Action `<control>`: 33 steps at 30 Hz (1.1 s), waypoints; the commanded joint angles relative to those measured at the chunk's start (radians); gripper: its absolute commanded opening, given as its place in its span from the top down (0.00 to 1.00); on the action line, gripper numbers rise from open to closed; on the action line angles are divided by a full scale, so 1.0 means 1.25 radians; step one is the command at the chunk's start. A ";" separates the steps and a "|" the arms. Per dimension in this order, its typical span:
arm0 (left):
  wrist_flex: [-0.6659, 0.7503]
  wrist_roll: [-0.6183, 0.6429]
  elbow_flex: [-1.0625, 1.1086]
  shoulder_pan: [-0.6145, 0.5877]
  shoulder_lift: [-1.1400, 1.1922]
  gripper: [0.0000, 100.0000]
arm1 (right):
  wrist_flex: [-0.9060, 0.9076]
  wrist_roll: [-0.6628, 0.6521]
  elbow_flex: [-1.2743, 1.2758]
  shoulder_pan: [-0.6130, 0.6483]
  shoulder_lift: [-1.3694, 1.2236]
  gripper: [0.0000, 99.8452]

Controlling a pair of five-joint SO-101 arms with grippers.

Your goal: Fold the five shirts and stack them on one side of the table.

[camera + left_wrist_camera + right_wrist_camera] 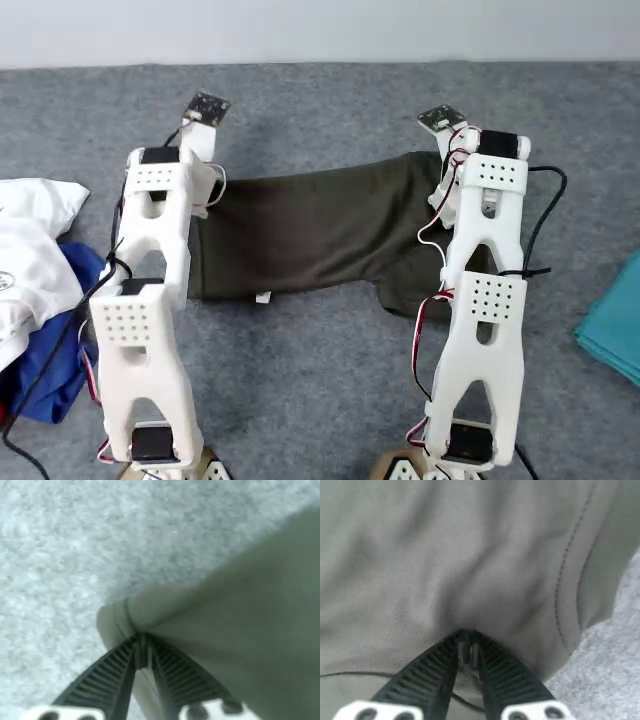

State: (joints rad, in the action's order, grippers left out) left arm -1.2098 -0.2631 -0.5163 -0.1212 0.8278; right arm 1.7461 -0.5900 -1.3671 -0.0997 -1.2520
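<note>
A dark olive shirt (320, 235) lies spread across the middle of the grey table, between my two arms. At the shirt's left edge my left gripper (142, 642) is shut, pinching a folded corner of the olive shirt (240, 610). My right gripper (466, 639) is shut on a bunch of the same olive shirt (470, 555) near its right side. In the high view the left arm (160, 215) covers the shirt's left edge and the right arm (480, 230) covers its right part.
A pile of unfolded shirts lies at the left edge: a white one (30, 250) over a blue one (55, 370). A teal folded shirt (615, 325) sits at the right edge. Grey carpet-like table surface (310, 380) shows in front of the olive shirt.
</note>
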 commanded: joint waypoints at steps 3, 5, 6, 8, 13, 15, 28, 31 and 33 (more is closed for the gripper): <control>-0.142 0.006 -0.250 -0.031 0.090 0.99 | -0.007 0.006 -0.007 -0.018 0.014 0.97; -0.195 0.006 -0.325 -0.033 0.119 0.99 | -0.001 0.006 -0.025 -0.028 0.017 0.97; -0.223 0.006 -0.363 -0.033 0.129 0.99 | 0.003 0.006 -0.036 -0.034 0.017 0.97; -0.285 0.006 -0.436 -0.026 0.144 0.99 | 0.019 0.006 -0.058 -0.039 0.023 0.97; -0.409 0.006 -0.596 0.031 0.155 0.99 | 0.040 0.007 -0.144 -0.035 0.024 0.97; -0.436 0.006 -0.640 0.053 0.151 0.99 | 0.041 0.009 -0.169 -0.034 0.024 0.97; -0.436 0.010 -0.676 0.145 0.034 0.99 | 0.042 0.018 -0.203 -0.040 0.230 0.97; -0.436 0.011 -0.676 0.216 0.029 0.99 | 0.042 0.072 -0.203 -0.050 0.336 0.97; -0.436 0.011 -0.676 0.259 0.029 0.99 | 0.042 0.104 -0.203 -0.055 0.404 0.97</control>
State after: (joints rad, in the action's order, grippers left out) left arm -1.7269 -0.2601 -1.3234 0.1258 0.9413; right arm 1.7538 -0.5132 -1.5712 -0.1473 -0.9314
